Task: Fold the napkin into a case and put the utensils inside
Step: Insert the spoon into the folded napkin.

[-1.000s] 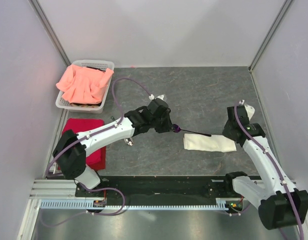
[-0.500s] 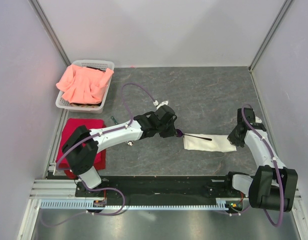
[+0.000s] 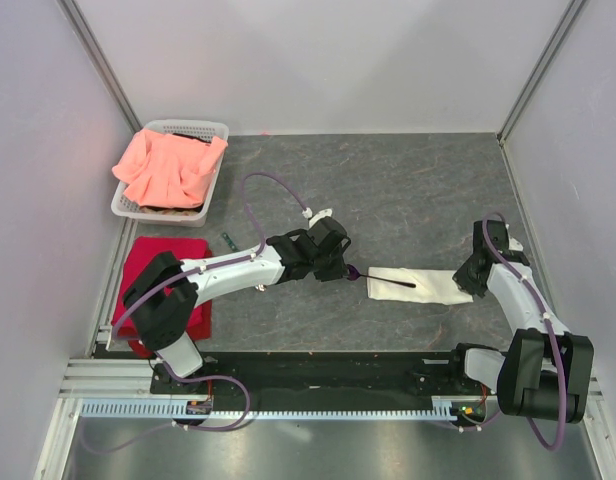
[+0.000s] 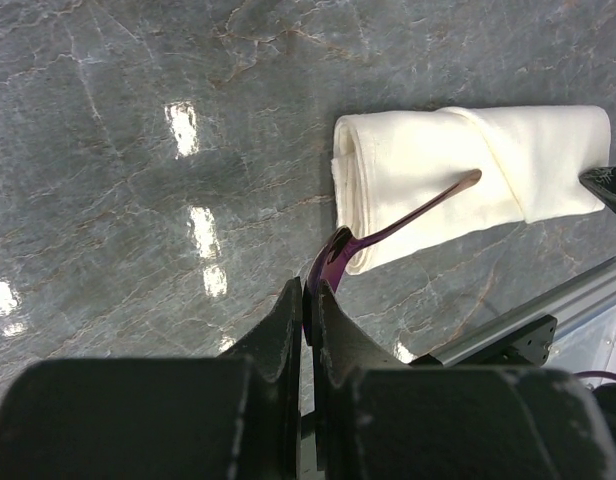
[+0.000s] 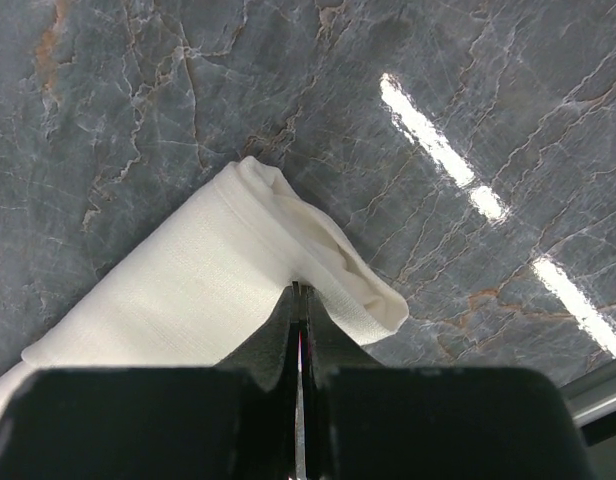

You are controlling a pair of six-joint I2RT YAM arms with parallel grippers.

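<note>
The napkin is folded into a narrow cream-white case lying right of centre on the grey table. My left gripper is shut on the round purple head of a utensil. Its slim handle reaches right over the case's left half. In the left wrist view the utensil slants up from the fingertips across the case. My right gripper is shut at the case's right end. In the right wrist view its tips rest against the cloth; no cloth shows between the jaws.
A white basket holding a salmon-pink cloth stands at the back left. A red cloth lies by the left arm's base. A small dark object sits behind the left arm. The black mounting rail runs along the near edge.
My right gripper came down at the case's right end and shut there. My left gripper lowered the utensil, its handle still over the case.
</note>
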